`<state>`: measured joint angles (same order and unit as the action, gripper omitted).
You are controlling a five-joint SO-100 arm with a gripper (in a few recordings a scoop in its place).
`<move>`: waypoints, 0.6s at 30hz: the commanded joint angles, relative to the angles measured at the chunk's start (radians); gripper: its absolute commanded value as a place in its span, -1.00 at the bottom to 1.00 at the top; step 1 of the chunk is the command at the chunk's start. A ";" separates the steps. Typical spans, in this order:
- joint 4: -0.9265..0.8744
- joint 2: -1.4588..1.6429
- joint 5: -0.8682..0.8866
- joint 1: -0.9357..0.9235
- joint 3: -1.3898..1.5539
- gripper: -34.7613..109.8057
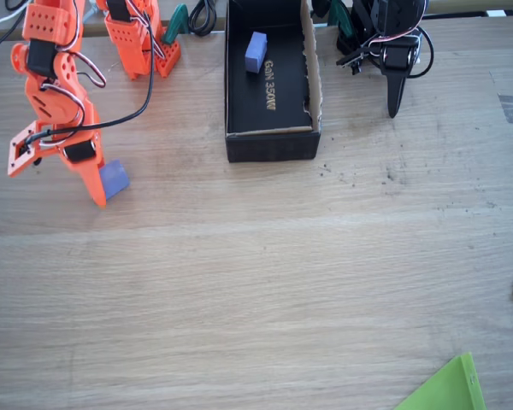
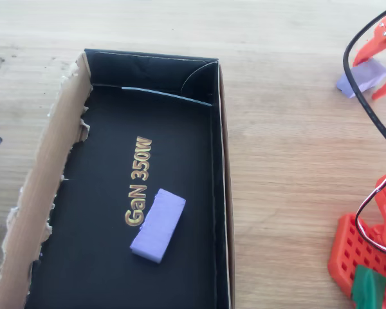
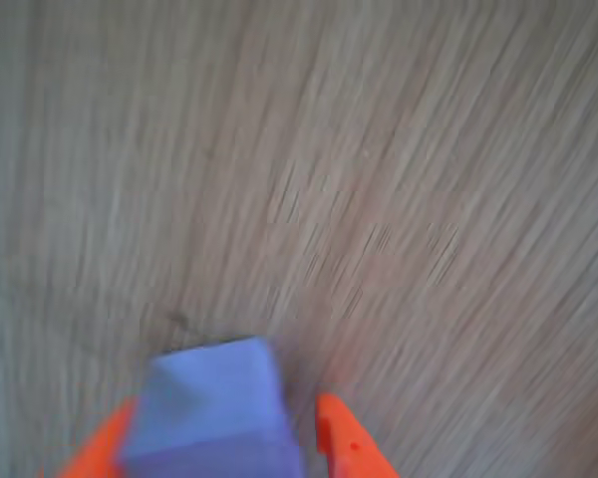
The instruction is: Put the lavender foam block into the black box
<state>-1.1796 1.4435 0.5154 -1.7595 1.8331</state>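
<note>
Lavender foam block (image 1: 115, 180) in claw (image 1: 103, 190) (twin (image 1: 256, 52) boxed).

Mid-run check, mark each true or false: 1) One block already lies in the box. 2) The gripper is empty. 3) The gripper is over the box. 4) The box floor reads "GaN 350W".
1) True: a lavender block lies on the floor of the black box.
2) False: the gripper has a second block between its fingers.
3) False: it is over the bare table, left of the box in the fixed view.
4) True.
</note>
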 commanded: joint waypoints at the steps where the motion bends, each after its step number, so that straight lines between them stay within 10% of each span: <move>1: -0.009 0.009 0.035 -0.017 -0.032 -0.48; 18: -0.146 0.235 -0.186 -0.005 -0.034 -0.52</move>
<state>-1.2425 1.5401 0.3682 -1.7748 1.8331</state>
